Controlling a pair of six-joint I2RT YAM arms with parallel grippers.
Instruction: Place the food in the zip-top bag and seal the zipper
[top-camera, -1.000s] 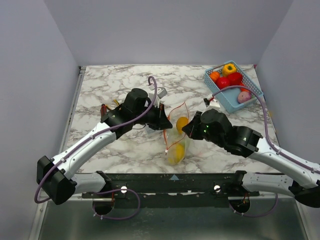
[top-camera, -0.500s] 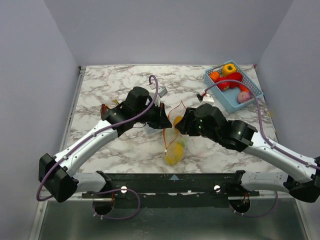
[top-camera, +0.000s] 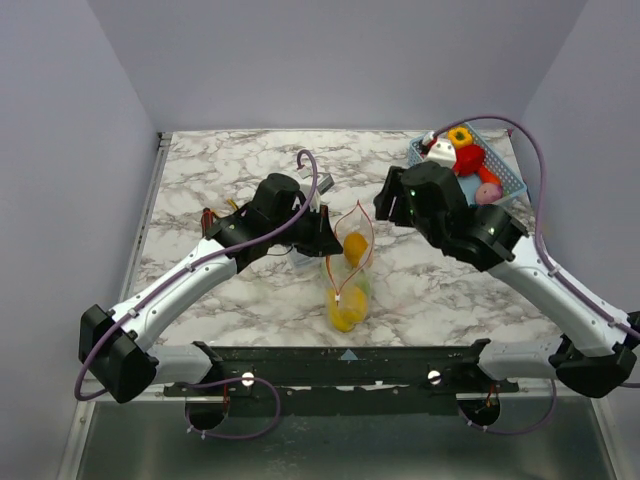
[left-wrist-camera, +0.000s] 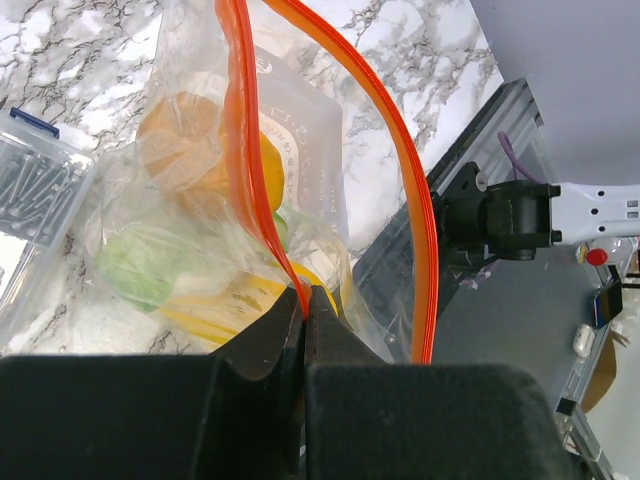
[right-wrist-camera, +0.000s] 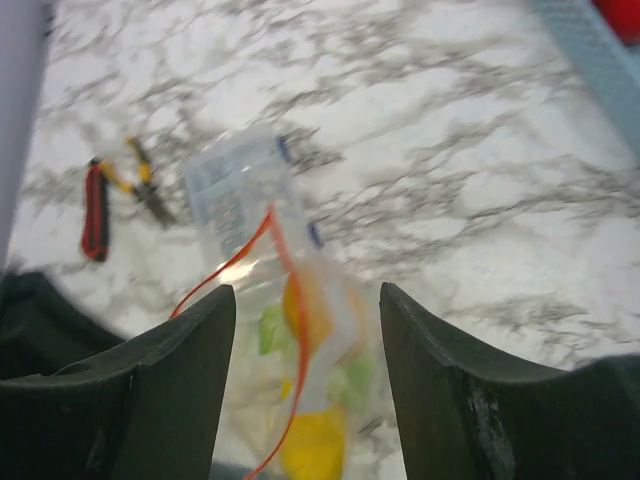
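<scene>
Left claw (left-wrist-camera: 303, 305) was clenched on the zipper (left-wrist-camera: 262, 180), pinching one side of the red-orange strip right at its fingertips. The other side of the strip bowed away, so the mouth of the zip-top bag (top-camera: 348, 275) gaped open. In the top view the bag stood roughly upright near the middle of the desk (top-camera: 230, 160), just beside the left claw and held up by its edge, with its lower end on the marble.

Food inside the bag: an orange piece (left-wrist-camera: 185, 150) up high, a pale green piece (left-wrist-camera: 140, 265) below it, and a yellow piece (left-wrist-camera: 230, 300) at the bottom. All three showed through the crinkled plastic.

Right claw (right-wrist-camera: 305, 295) was released, fingers spread wide with nothing between them. It hung above the desk, right of the bag and apart from it, looking down at the bag's open mouth.

Blue mesh basket (top-camera: 517, 180) sat at the far right corner, partly hidden by the right arm. A yellow pepper (top-camera: 461, 135), a red piece (top-camera: 470, 158) and a pinkish piece (top-camera: 488, 192) lay in it.

A rigid clear box (right-wrist-camera: 235, 190) lay on the desk just behind the bag. Red- and yellow-handled tools (right-wrist-camera: 95, 205) lay left of the box. The right wrist view was blurred.
</scene>
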